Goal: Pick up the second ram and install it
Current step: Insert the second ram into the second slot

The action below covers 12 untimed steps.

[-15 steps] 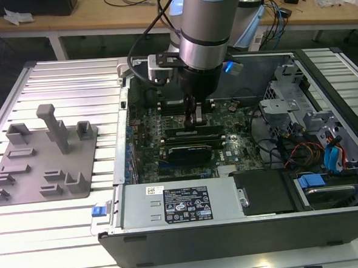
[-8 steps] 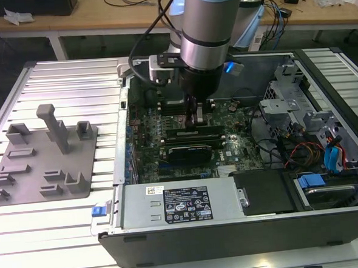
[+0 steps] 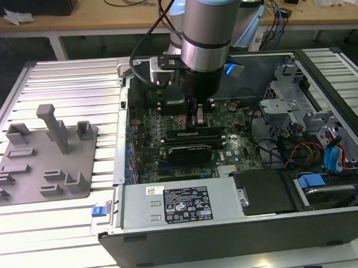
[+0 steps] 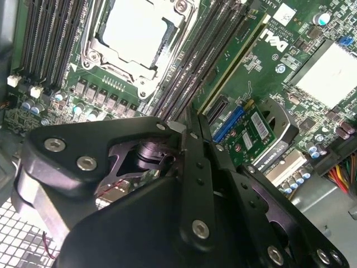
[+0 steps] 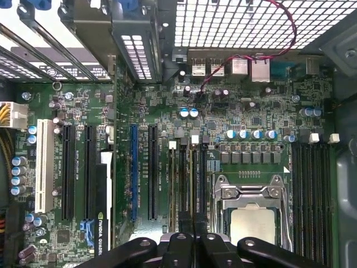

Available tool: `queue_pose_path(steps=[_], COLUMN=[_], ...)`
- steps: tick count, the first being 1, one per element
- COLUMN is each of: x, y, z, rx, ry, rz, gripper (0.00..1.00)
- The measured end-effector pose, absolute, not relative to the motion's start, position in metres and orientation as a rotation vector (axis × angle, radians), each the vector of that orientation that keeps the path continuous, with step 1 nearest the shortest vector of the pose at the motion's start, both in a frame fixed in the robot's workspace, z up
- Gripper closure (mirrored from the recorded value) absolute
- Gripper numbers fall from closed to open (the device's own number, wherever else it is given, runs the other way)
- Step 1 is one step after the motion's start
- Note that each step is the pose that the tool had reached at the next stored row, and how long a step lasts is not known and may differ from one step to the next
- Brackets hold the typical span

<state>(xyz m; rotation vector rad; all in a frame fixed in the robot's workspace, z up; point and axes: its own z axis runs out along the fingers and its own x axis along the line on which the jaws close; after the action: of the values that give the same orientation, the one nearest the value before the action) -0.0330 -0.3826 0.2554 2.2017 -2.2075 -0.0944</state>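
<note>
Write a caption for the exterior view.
Robot arm reaching into the open computer case, hand low over the motherboard; grey parts holder at the exterior view's left.

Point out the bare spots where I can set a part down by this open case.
Free: the ribbed table top beyond the grey fixture tray, and the strip between that tray and the case wall. Crowded: inside the case, around the arm, the motherboard and the cables.
</note>
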Motion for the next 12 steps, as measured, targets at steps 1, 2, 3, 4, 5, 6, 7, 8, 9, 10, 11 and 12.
queue_pose_path(steps=[1, 2, 3, 4, 5, 6, 7, 8, 9, 10, 11, 12], x=[-0.0330, -0.0330, -0.0330, -0.0330, -0.0330, -0.0330, -0.0330, -0.0330, -0.0330, -0.0330, -0.0330, -0.0330], y=[-0.3826, -0.3826, -0.3827, -0.3827, -0.3826, -0.3825, -0.3824, -0.3824, -0.3824, -0.3824, -0.3824, -0.3824], z=[0.2547, 0.2541, 0.2528, 0.2517, 0.2511, 0.2507, 0.2503, 0.2503, 0.2503, 0.2502, 0.2502, 0.2500], rx=[2.202, 2.202, 2.202, 2.202, 2.203, 2.204, 2.204, 2.204, 2.204, 2.204, 2.204, 2.204], ry=[-2.208, -2.207, -2.207, -2.208, -2.209, -2.209, -2.210, -2.210, -2.210, -2.210, -2.210, -2.210], rz=[-0.095, -0.094, -0.094, -0.095, -0.098, -0.100, -0.101, -0.101, -0.101, -0.101, -0.101, -0.101], gripper=[0.91, 0.91, 0.91, 0.91, 0.91, 0.91, 0.91, 0.91, 0.91, 0.91, 0.91, 0.91])
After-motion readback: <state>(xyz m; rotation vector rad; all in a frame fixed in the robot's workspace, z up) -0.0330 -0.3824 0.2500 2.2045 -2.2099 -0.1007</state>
